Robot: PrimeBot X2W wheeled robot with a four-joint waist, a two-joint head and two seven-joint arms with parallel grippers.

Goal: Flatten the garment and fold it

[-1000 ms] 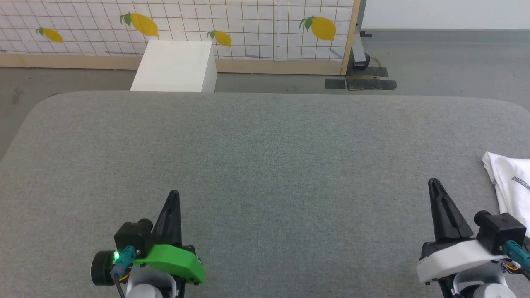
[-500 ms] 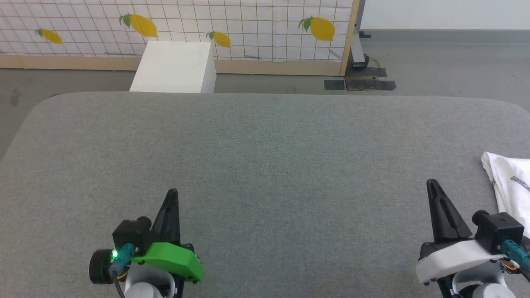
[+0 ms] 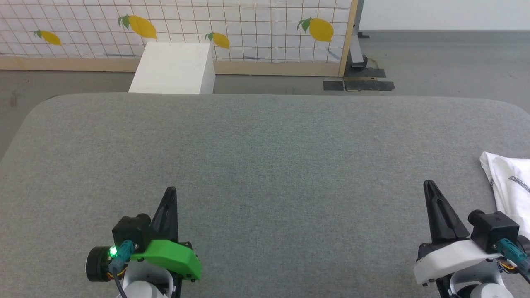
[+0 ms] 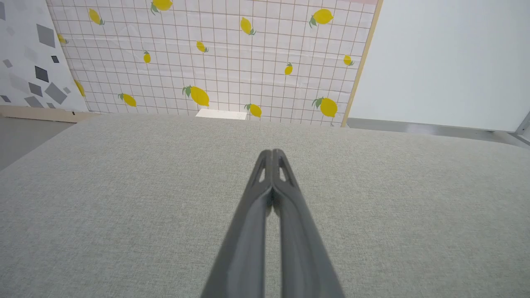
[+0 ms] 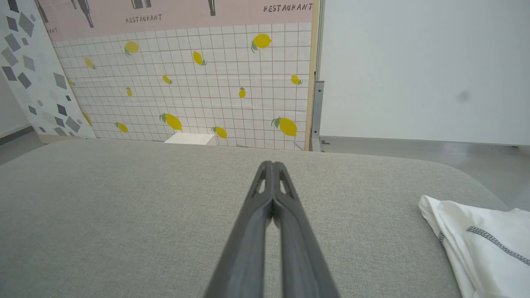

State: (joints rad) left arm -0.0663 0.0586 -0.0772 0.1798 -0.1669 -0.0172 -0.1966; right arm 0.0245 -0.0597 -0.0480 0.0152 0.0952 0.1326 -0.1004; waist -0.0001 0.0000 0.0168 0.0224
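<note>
Working on the grey table [image 3: 265, 157], you risk losing the garment [image 3: 507, 186] over its right edge, where it lies folded; a sideways pull can slide it off; the white box [image 3: 172, 68] beyond the far edge obstructs nothing; the right end effector [image 3: 428, 184], near the garment, and the left end effector [image 3: 169, 191] are closed, empty.

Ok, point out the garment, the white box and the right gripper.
garment [image 5: 484, 260], right wrist view, white fabric below the seam.
white box [image 3: 169, 68], head view, top face.
right gripper [image 3: 429, 185], head view, shut fingertips.
</note>
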